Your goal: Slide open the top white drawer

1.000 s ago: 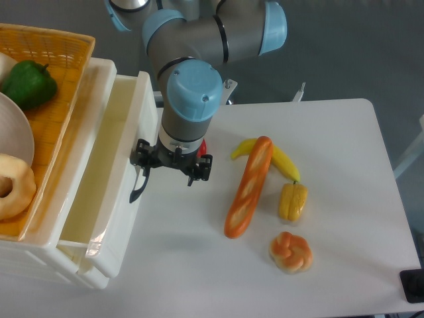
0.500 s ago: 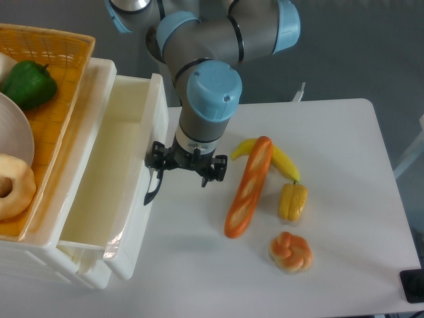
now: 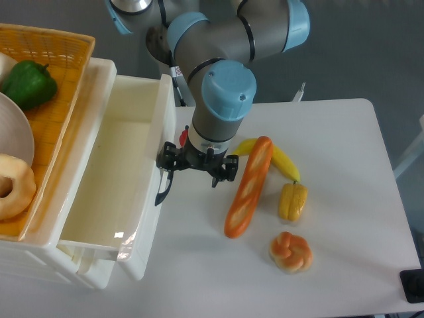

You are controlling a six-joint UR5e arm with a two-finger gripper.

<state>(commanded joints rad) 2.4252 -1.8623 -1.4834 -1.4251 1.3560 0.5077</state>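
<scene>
- The top white drawer [image 3: 126, 192] stands pulled well out of its cabinet toward the open worktop [image 3: 351, 218], its deep tray bare inside; judged from how far it projects, the opening looks mostly done.
- Its curved black handle [image 3: 162, 189] sits on the drawer's front face, on the side away from the cabinet, which is why the pull has to come from over the worktop.
- The end effector [image 3: 197, 165] is just beside that front face, level with the handle's upper end. One finger appears to be at the handle, and the fingers are not clamped on it but merely hooked behind it.
- The arm reaches in from the far edge of the worktop, its wrist pointing straight down over the end effector, a pose suited to dragging the drawer sideways.
- A small red object [image 3: 183, 137] peeks out between the wrist and the drawer front; too hidden to identify.
- Further from the drawer lie a long bread loaf [image 3: 248, 187], a banana [image 3: 285, 162], a yellow pepper [image 3: 292, 201] and a knotted roll [image 3: 290, 252].
- On the cabinet top behind the drawer rests the orange woven basket [image 3: 59, 99] holding a green pepper [image 3: 28, 83].
</scene>
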